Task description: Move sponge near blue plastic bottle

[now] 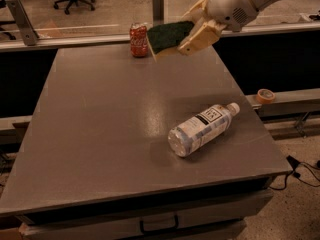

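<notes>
The sponge (168,36), dark green on top with a pale yellow edge, is held in the air above the far part of the table, tilted. My gripper (192,33) is shut on the sponge from the right, its cream fingers (200,35) clamping the sponge's right end. The blue plastic bottle (202,129) lies on its side on the table's near right part, white cap pointing to the far right, label up. The sponge is well behind the bottle and high above the table.
A red soda can (138,40) stands upright at the table's far edge, just left of the sponge. The grey table (100,124) has a drawer handle at the front. A tape roll (265,95) sits on a ledge at the right.
</notes>
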Robot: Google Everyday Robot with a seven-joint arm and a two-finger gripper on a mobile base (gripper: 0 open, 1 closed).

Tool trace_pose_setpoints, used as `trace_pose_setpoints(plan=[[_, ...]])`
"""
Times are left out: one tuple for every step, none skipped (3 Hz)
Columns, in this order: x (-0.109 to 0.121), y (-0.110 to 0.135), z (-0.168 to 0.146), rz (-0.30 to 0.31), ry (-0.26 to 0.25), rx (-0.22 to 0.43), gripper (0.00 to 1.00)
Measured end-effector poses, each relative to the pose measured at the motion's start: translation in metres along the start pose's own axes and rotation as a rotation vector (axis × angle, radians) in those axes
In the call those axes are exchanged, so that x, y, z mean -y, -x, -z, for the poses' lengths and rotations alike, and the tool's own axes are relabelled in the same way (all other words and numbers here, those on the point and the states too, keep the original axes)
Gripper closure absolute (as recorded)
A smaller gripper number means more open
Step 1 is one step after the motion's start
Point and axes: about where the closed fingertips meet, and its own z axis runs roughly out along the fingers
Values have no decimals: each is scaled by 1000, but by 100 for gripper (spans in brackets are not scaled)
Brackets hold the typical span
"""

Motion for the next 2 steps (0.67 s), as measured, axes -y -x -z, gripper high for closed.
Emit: trace_pose_setpoints(plan=[[5, -25, -8, 63, 73, -5, 100], [2, -70, -12, 156, 180, -59, 100]])
